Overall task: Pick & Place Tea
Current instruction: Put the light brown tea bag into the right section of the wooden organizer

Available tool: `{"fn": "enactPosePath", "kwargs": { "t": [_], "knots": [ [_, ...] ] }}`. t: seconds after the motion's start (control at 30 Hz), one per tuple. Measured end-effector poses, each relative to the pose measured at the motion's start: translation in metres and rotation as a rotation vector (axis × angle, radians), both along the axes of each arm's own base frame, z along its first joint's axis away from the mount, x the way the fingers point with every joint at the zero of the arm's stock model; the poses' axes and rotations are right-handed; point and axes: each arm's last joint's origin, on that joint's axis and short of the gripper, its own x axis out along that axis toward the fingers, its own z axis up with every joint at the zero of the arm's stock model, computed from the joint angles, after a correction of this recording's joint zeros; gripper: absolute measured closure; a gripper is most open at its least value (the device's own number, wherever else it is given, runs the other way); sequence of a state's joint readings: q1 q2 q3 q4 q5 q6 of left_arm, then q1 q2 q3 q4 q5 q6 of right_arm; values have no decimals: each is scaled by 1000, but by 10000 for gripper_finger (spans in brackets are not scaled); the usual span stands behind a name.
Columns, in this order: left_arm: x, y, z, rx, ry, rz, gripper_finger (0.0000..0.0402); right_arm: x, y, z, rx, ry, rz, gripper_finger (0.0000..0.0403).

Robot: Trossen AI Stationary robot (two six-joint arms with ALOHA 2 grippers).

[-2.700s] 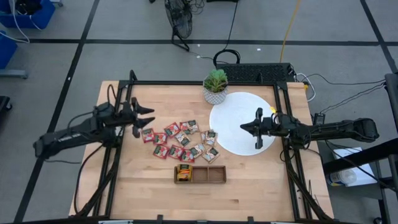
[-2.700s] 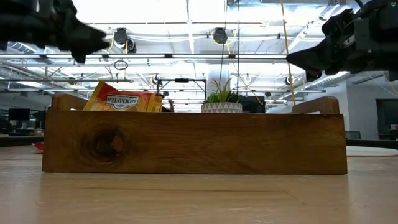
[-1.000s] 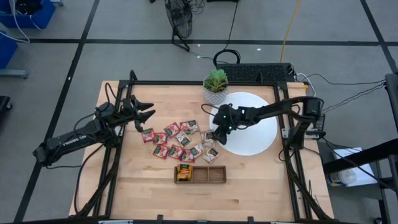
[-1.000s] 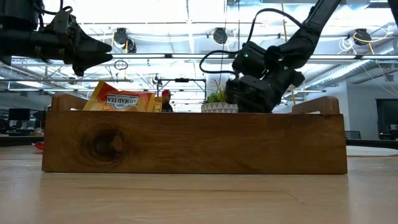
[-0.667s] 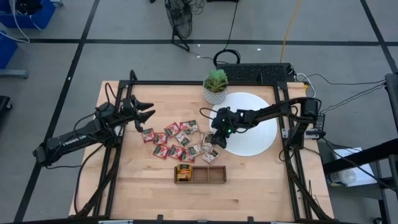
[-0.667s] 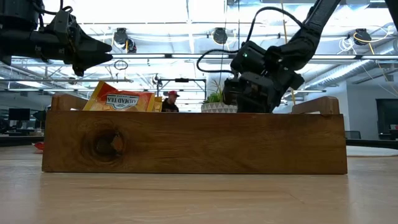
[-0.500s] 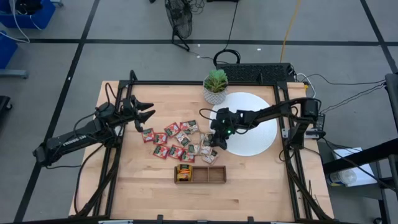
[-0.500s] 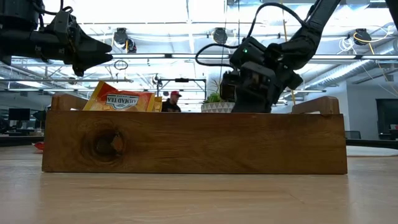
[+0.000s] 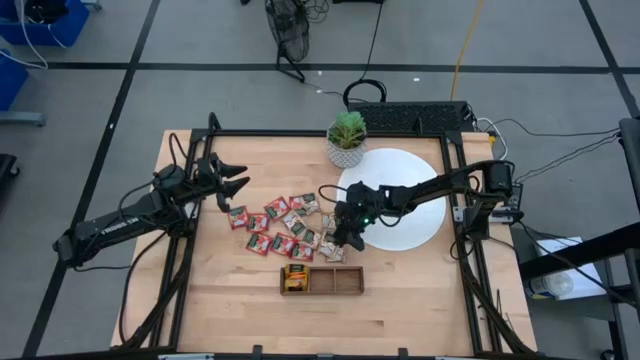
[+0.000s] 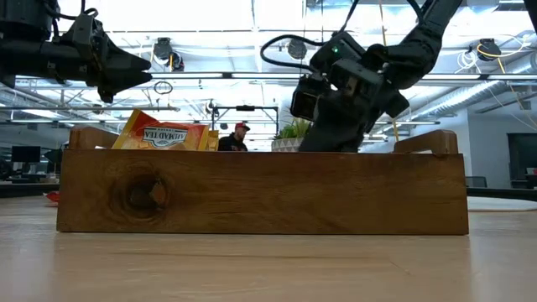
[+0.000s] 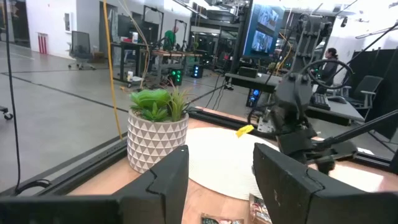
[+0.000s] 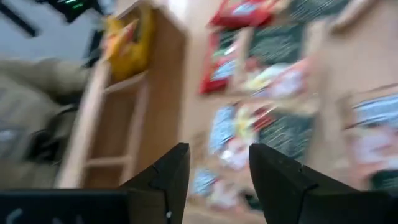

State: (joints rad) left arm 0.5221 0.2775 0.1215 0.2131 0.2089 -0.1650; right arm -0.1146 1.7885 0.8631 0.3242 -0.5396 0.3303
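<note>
Right gripper point(image 9: 342, 240) lowered over the flat square tea packets point(image 9: 285, 228), fingers spread; yellow packet point(image 10: 162, 134) bears a brand name.

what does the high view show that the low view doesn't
Only the high view shows the scattered small red and pale square tea sachets on the light wooden table, the round white disc, and the right end effector over the sachets. Only the low view shows the ceiling lights and the room behind. Both show the brown wooden three-compartment tray with its yellow sachet, the small green potted plant and the raised left end effector.
</note>
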Motion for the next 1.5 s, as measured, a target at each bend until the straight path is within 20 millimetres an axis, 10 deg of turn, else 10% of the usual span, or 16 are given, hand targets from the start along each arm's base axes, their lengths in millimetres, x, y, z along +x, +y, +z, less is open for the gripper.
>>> {"fn": "enactPosePath", "kwargs": {
  "t": [0.4,1.03,1.5],
  "knots": [
    [0,0,0,0,0,0,220,13,-14,16,-534,150,-96,231],
    [0,0,0,-2,3,0,220,20,-27,-21,-558,222,-5,242],
    [0,0,0,-1,2,0,220,17,-27,-26,-643,263,23,399]
  ]
}}
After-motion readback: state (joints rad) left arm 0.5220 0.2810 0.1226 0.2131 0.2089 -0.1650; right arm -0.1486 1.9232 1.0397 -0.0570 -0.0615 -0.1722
